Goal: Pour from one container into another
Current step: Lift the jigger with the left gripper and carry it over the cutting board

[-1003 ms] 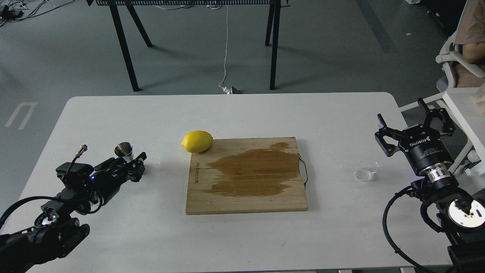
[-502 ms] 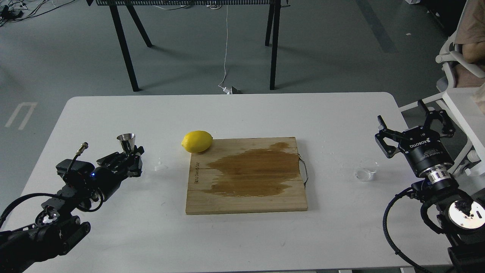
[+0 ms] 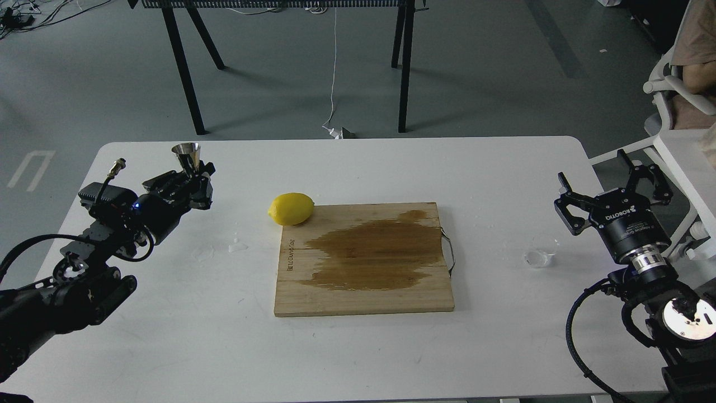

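Left gripper (image 3: 196, 182), far left of the cutting board (image 3: 363, 260), is clamped on one steel jigger (image 3: 187, 157), held upright, probably to pour into the glass cup. One lemon (image 3: 291, 209) touches the board's back-left corner. One clear glass cup (image 3: 541, 253) stands on the table (image 3: 358, 162) right of the board; right gripper (image 3: 612, 187) hovers beyond it, fingers spread, empty, likely staged to grab it.

Bare table (image 3: 347, 168) beyond lemon (image 3: 291, 209) and cutting board (image 3: 363, 260), both mid-table obstacles.
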